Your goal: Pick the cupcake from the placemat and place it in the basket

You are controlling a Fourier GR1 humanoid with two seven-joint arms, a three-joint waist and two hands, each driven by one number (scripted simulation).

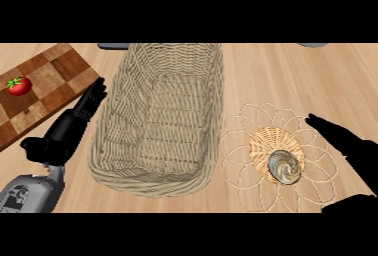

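The cupcake (285, 164) lies on the woven centre of a flower-shaped wire placemat (255, 131) at the right of the counter. My right hand (351, 145) comes in from the right edge, fingers straight and open, just right of the cupcake and apart from it. A long wicker basket (159, 120) stands in the middle with nothing inside. My left hand (77, 117) rests open beside the basket's left wall, fingers pointing up.
A checkered wooden cutting board (44, 85) lies at the far left with a red tomato (18, 86) on it. Grey objects (112, 46) peek in at the top edge.
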